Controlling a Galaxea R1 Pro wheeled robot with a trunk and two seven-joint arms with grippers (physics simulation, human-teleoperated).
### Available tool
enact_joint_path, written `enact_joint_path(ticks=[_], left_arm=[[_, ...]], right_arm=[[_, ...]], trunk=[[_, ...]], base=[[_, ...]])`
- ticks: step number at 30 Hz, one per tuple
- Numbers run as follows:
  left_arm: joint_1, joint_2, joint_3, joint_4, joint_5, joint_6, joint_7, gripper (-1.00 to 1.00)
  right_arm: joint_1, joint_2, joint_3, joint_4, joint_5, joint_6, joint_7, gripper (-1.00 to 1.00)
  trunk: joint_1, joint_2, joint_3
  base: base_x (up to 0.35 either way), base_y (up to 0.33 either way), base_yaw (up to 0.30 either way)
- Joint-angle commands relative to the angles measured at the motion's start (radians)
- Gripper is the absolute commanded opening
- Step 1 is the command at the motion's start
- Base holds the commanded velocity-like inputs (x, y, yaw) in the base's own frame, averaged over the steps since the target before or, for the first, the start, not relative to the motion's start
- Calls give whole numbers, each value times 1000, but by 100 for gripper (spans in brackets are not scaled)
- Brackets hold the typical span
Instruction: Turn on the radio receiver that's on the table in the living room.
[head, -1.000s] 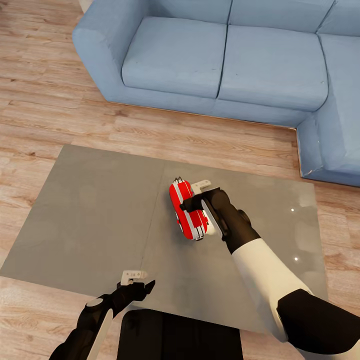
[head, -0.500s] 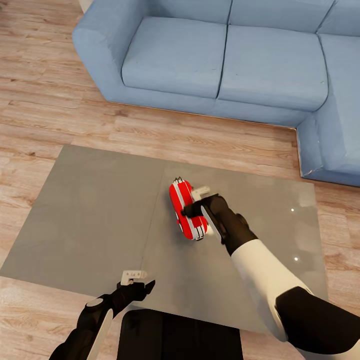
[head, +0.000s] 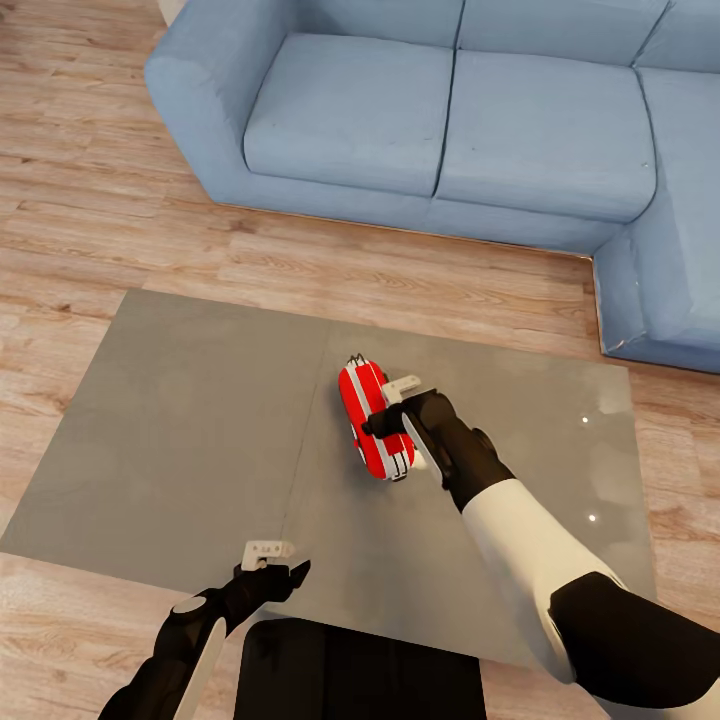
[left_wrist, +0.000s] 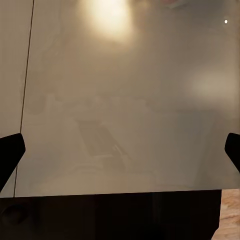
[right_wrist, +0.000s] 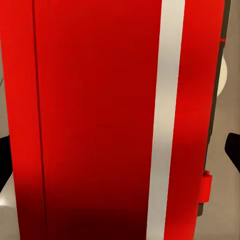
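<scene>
The bright-red radio receiver (head: 370, 418) with white stripes lies near the middle of the glossy grey table (head: 170, 430), just right of the top's seam. My right gripper (head: 391, 406) is up against the radio's right side, both its fingers dark. Close up in the right wrist view, the red casing (right_wrist: 95, 115) lies between the two dark fingertips (right_wrist: 233, 150) of the open gripper. My left gripper (head: 273, 563) hovers open over the table's near edge, holding nothing; the left wrist view looks down on the bare grey top (left_wrist: 125, 100).
The blue L-shaped sofa (head: 450, 110) runs along the far side and bends down the right edge. Light wood plank floor (head: 90, 200) separates it from the table. My dark base (head: 350, 670) sits against the table's near edge.
My right gripper has slid slightly toward the table's near edge. The radio and the left arm have stayed put.
</scene>
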Motion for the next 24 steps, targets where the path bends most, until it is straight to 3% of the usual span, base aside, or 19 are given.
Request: enact_joint_path(ticks=[1, 12, 13, 20, 24], left_arm=[[0, 0, 0, 0, 0, 0, 0, 100], [0, 0, 0, 0, 0, 0, 0, 100], [0, 0, 0, 0, 0, 0, 0, 100], [0, 0, 0, 1, 0, 0, 0, 100], [0, 0, 0, 1, 0, 0, 0, 100]], right_arm=[[0, 0, 0, 0, 0, 0, 0, 100], [0, 0, -1, 2, 3, -3, -1, 100], [0, 0, -1, 3, 3, -5, 0, -100], [-57, 0, -3, 143, 2, -90, -3, -100], [-62, 0, -3, 158, 2, -101, -3, -100]], trunk=[[0, 0, 0], [0, 0, 0], [0, 0, 0], [0, 0, 0], [0, 0, 0]], base=[[0, 0, 0], [0, 0, 0], [0, 0, 0], [0, 0, 0], [0, 0, 0]])
